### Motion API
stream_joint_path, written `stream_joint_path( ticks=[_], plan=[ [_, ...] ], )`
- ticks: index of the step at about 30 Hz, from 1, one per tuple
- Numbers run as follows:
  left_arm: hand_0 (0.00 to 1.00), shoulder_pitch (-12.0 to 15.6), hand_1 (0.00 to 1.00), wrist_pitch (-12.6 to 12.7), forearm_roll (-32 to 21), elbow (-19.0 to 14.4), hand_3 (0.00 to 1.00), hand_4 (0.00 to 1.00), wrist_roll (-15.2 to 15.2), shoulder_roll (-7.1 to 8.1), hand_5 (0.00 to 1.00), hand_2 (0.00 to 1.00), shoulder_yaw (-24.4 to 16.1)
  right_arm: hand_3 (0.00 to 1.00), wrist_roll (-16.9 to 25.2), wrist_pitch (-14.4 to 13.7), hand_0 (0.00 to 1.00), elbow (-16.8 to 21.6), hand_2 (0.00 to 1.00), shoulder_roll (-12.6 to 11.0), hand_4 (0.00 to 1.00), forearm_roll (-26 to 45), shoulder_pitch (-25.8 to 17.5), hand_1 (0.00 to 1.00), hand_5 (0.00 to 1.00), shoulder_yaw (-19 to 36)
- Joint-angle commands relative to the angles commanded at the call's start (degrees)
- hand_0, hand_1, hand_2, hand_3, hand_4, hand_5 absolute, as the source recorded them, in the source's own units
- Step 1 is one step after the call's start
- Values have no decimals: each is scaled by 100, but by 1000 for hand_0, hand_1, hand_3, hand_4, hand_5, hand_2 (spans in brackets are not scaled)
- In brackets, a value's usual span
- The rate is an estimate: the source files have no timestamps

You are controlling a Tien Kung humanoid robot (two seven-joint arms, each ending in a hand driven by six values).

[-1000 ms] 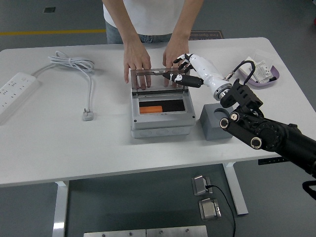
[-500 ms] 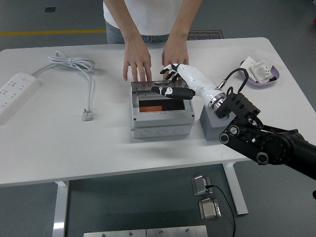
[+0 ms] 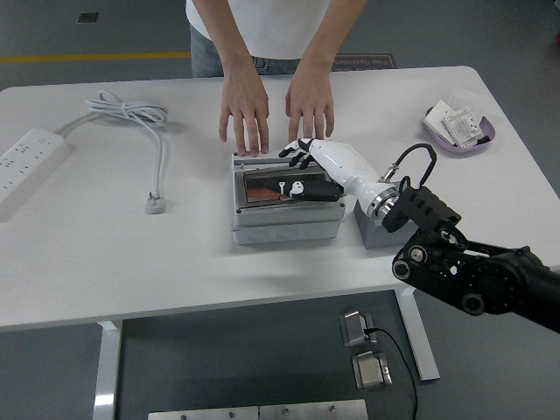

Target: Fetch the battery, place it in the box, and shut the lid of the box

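Observation:
The grey box (image 3: 284, 223) stands mid-table with its clear lid (image 3: 267, 184) folded down flat over it. Something orange, the battery (image 3: 262, 193), shows dimly through the lid. My right hand (image 3: 308, 171), white with black fingertips, lies flat on the lid's right part, fingers spread and holding nothing. A person at the far side rests both hands (image 3: 245, 114) on the table just behind the box, fingertips at its back edge. My left arm is out of view.
A grey block (image 3: 376, 229) sits right of the box under my right forearm. A purple dish (image 3: 459, 129) with packets is at the far right. A white power strip (image 3: 26, 162) and coiled cable (image 3: 131, 114) lie at the left.
The lid went from standing upright to lying flat on the box, pushed down by my right hand. The person's hands stayed behind the box.

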Motion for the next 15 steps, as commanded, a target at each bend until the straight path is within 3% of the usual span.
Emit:
stream_joint_path(
  ticks=[15],
  plan=[
    [578, 14, 636, 3, 27, 0, 598, 641, 4, -8, 209, 592, -32, 725, -247, 137, 596, 337, 614, -269, 998, -443, -380, 519, 860, 849]
  ],
)
